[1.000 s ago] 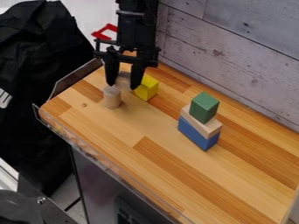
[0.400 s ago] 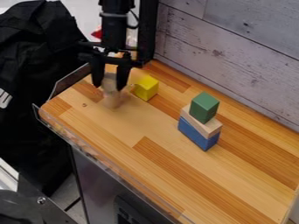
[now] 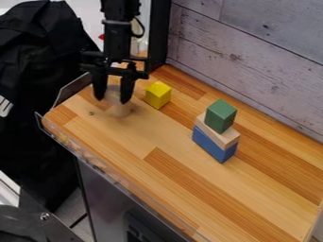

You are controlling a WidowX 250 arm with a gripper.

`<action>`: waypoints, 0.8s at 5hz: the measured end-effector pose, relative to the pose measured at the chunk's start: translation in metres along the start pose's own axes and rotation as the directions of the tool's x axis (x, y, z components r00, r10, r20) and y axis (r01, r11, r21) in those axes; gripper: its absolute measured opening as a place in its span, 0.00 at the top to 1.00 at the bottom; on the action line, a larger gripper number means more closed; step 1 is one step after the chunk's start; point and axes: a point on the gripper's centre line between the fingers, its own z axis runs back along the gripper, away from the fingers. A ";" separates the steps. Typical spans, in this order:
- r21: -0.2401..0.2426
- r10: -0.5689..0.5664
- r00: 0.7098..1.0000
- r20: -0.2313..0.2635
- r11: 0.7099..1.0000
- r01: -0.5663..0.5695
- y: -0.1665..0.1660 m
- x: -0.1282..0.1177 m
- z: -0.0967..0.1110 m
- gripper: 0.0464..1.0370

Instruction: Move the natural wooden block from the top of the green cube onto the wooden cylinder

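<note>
My gripper [image 3: 112, 100]: jaws spread about the wooden cylinder [image 3: 120, 110]; whether they touch it, I cannot tell
Wooden cylinder: upright on the wooden table [image 3: 189, 189], just left of the yellow cube [image 3: 157, 95]
Done: right of the yellow cube, green block [image 3: 221, 116] tops pale block [image 3: 225, 138], over blue block [image 3: 211, 144]
Left: my closing on the cylinder, I judge; beyond that, I cannot tell
Count: one cylinder, one cube, three stacked blocks

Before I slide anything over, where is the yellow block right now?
The yellow block sits near the wooden table's back left, just right of the gripper in the camera view.
</note>
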 end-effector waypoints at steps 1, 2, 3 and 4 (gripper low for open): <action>-0.001 -0.005 1.000 0.000 1.000 0.005 0.000 0.000 0.000 0.43; 0.000 -0.009 1.000 -0.003 1.000 0.009 0.000 -0.001 0.001 0.13; 0.007 -0.024 1.000 0.008 1.000 0.024 -0.005 0.002 0.005 0.03; 0.000 -0.030 1.000 0.007 1.000 0.030 -0.008 0.002 0.009 0.04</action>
